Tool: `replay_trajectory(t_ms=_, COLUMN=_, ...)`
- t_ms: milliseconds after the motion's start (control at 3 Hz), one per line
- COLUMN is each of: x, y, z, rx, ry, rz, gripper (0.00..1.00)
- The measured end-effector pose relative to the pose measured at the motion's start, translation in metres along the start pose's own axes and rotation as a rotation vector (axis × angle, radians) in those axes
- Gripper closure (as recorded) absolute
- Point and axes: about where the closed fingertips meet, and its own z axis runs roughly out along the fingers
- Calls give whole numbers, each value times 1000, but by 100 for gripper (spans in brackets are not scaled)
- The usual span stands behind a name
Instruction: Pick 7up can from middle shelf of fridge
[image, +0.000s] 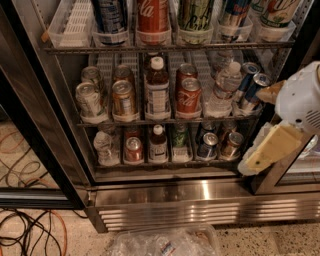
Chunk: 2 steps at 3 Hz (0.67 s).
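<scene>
The 7up can (90, 100), pale green and white with a silver top, stands at the left front of the middle shelf (170, 120) of the open fridge (200, 202). A similar can stands behind it. My gripper (260, 157), yellowish below a white housing, hangs outside the fridge at the right, level with the lower shelf. It is well to the right of the 7up can and holds nothing that I can see.
On the middle shelf stand a copper-orange can (123, 97), a brown bottle (157, 92), red Coca-Cola cans (188, 95), a water bottle (223, 87) and blue cans (251, 90). Taller cans are above, small cans and bottles below. Cables (30, 230) lie on the floor at left, and a plastic bag (165, 242) lies in front.
</scene>
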Motion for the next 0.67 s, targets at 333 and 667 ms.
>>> replay_trajectory(t_ms=333, x=-21, y=27, z=34, rx=-9, ry=-156, rz=44, gripper=0)
replay_trajectory(t_ms=667, x=-37, y=18, z=37, rx=32, ry=-224, rz=73, gripper=0)
